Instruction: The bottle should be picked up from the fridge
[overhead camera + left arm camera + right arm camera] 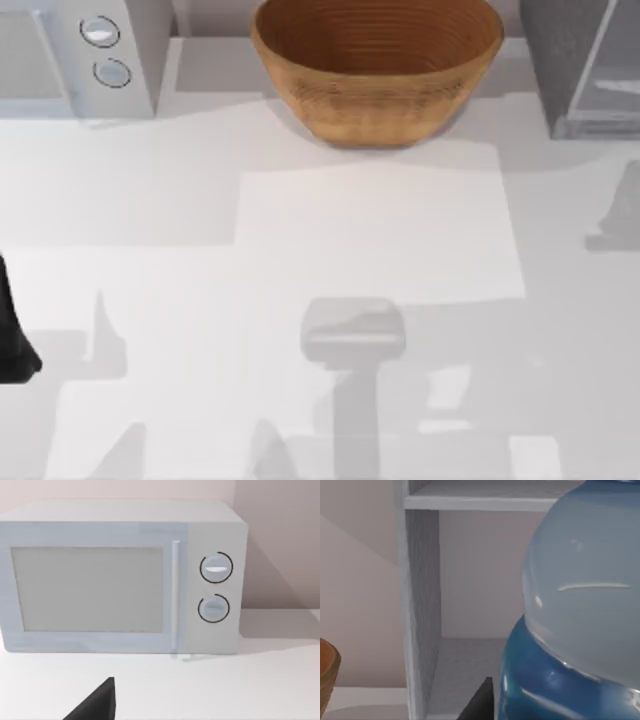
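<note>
Pale-blue bottle [580,595] is seen hard up against the right wrist camera, in front of the open fridge [422,605] compartment — right gripper's finger state cannot be told. Wooden bowl [377,68] is set mid-back, fridge at the table's right rear. Left arm [12,335] is parked at the left edge, facing the white microwave [120,577].
</note>
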Robot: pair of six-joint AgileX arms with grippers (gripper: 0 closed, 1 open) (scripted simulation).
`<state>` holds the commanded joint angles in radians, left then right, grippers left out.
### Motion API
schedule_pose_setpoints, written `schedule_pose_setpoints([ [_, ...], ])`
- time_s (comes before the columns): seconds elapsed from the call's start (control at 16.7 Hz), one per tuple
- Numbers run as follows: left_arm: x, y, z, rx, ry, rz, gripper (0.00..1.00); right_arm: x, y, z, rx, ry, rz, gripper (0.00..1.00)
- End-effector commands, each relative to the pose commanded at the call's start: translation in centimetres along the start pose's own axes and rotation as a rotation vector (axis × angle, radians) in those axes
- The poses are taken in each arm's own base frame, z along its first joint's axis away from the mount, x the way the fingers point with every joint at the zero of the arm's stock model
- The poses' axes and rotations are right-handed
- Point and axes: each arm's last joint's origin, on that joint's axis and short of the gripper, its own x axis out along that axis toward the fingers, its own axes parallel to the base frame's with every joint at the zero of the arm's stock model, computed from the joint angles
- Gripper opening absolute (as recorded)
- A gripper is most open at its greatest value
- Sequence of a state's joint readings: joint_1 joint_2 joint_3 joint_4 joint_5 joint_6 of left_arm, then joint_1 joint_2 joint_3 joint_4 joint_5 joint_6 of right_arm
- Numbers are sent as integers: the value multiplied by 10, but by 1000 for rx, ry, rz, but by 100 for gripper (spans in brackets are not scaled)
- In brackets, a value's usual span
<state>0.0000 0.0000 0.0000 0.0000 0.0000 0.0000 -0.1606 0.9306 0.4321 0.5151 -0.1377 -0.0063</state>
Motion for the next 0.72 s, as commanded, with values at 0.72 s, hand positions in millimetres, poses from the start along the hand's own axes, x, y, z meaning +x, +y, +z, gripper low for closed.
schedule_pose_setpoints([
  [0.72,0,0,0,0,0,0,100,-104,28,-84,22,13,16,0],
])
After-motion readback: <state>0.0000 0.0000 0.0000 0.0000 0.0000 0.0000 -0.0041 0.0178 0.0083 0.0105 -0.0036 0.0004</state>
